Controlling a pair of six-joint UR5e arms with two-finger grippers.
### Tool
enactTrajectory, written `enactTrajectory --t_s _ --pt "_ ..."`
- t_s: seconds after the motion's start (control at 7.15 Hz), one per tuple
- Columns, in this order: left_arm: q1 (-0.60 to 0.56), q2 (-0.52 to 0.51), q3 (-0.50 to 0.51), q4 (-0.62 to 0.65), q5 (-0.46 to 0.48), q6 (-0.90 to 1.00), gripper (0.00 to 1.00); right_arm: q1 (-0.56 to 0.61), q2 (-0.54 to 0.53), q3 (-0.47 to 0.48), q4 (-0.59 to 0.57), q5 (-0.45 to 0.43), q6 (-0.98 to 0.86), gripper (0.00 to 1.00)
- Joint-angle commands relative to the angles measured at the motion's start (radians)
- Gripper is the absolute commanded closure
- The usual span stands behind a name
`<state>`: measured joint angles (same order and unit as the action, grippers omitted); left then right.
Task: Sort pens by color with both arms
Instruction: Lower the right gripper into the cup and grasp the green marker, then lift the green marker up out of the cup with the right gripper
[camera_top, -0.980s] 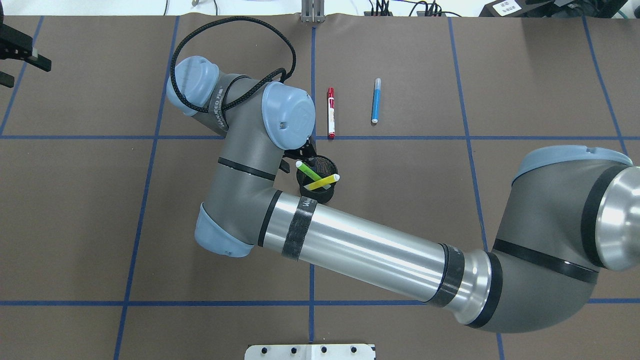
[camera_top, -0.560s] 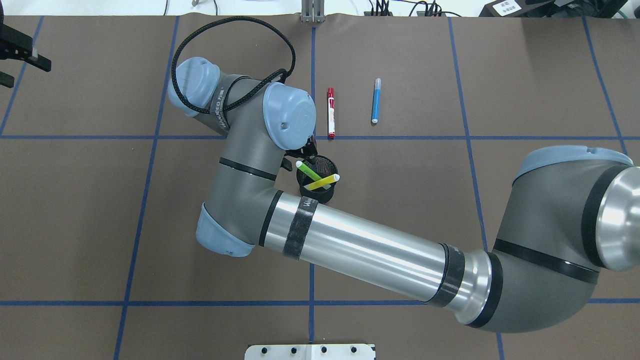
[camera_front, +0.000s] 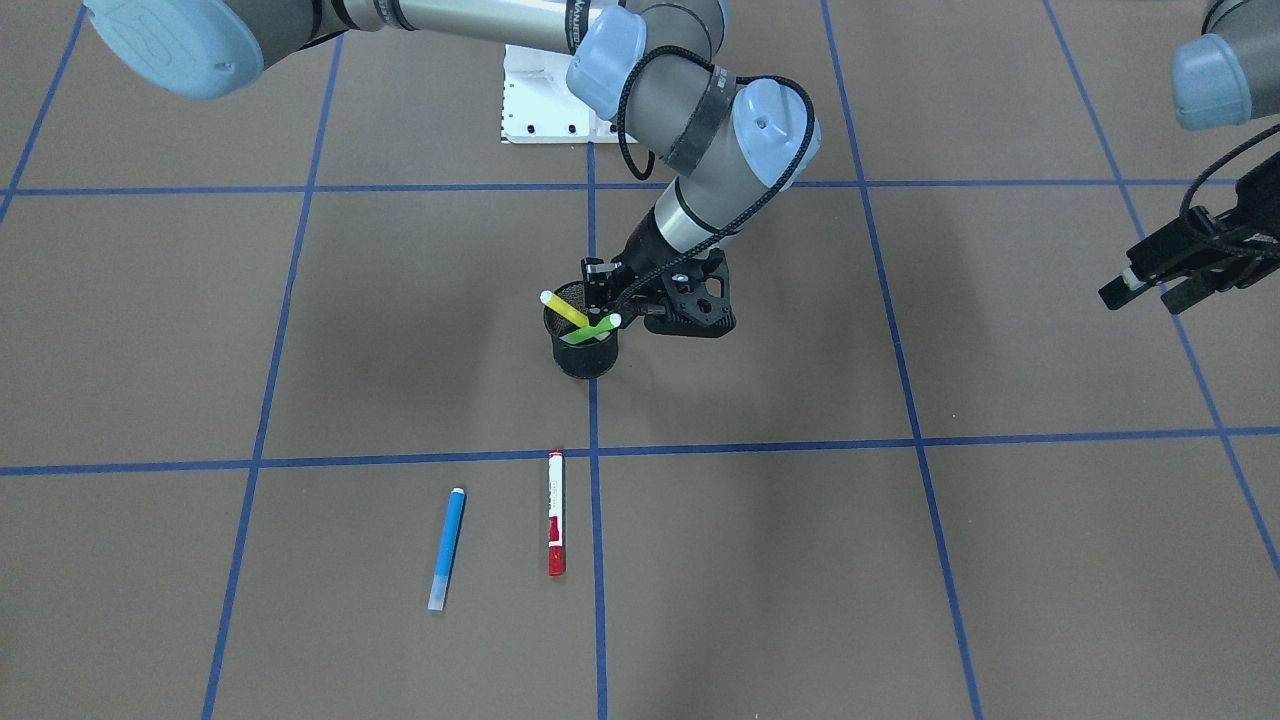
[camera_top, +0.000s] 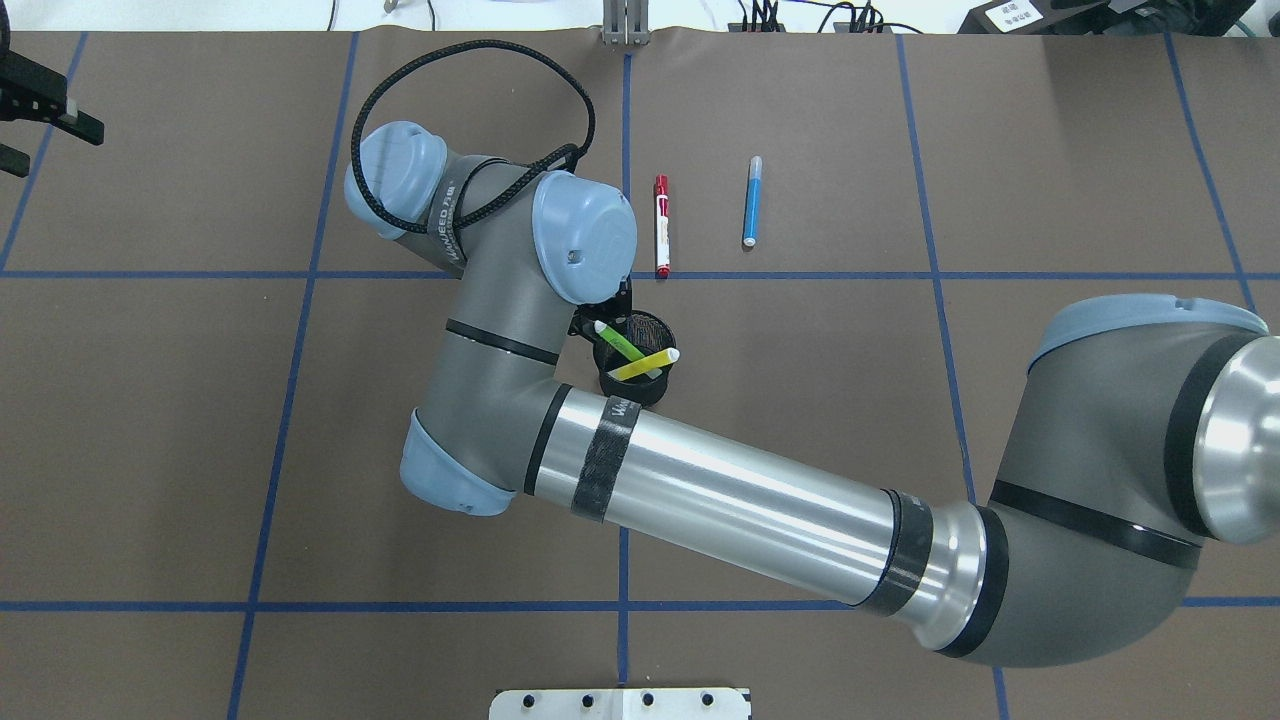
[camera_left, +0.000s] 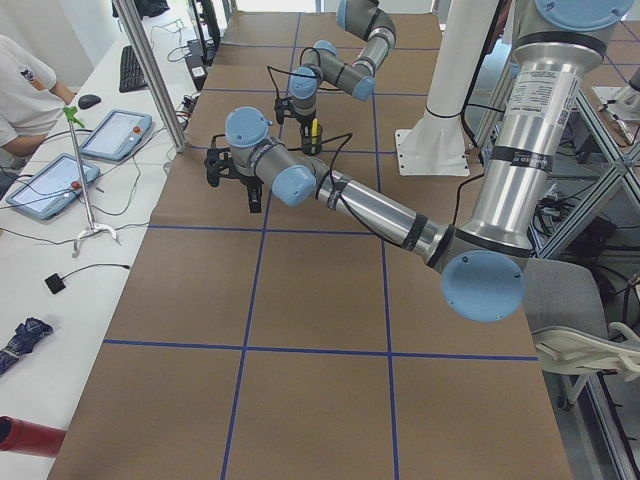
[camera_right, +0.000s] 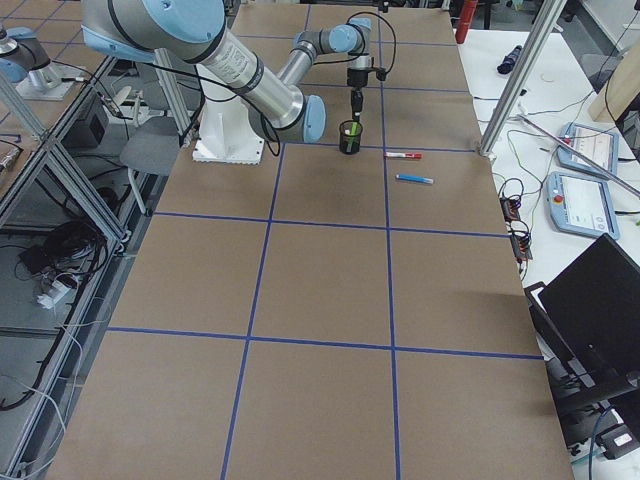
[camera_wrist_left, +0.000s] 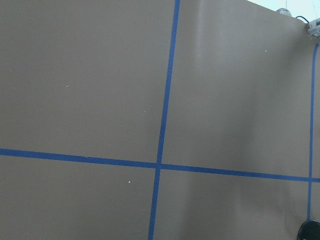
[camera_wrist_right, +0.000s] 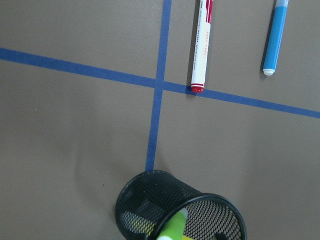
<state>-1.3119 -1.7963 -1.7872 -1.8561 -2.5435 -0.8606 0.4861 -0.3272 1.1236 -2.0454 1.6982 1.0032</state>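
Observation:
A black mesh cup (camera_front: 583, 358) (camera_top: 640, 388) stands mid-table with the yellow pen (camera_front: 565, 310) (camera_top: 645, 364) and the green pen (camera_front: 590, 330) (camera_top: 620, 342) leaning crossed in it. My right gripper (camera_front: 622, 300) reaches across to the cup's rim, closing, with its fingers either side of the green pen's white top end. The right wrist view shows the green pen (camera_wrist_right: 172, 227) close below it. The red marker (camera_front: 556, 510) (camera_top: 661, 225) and the blue pen (camera_front: 448, 545) (camera_top: 751, 205) lie side by side on the table beyond the cup. My left gripper (camera_front: 1150, 297) (camera_top: 45, 142) hangs open and empty at the far left.
My right arm's long forearm (camera_top: 750, 500) crosses the table's near half. The white mounting base (camera_top: 620, 703) sits at the near edge. Blue tape lines grid the brown surface. Cables and a metal post (camera_top: 625, 25) stand at the far edge.
My right wrist has shifted slightly right, toward the cup and over the green pen's top. The pens and the left arm have stayed in place.

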Motion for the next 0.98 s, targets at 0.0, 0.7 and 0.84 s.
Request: enactTrajectory --t_s 0.0,0.7,0.84 --pt "0.0 0.0 0.0 0.0 0.0 0.0 0.01 0.0 0.002 0.001 0.001 0.0 -0.002 1.0" --pt "0.0 0.0 0.002 0.0 0.0 0.0 0.01 0.054 0.011 0.172 -0.05 -0.038 -0.023 1.0" --pt "0.0 0.0 0.005 0.0 0.0 0.0 0.01 0.077 0.013 0.232 -0.068 -0.072 -0.023 1.0"
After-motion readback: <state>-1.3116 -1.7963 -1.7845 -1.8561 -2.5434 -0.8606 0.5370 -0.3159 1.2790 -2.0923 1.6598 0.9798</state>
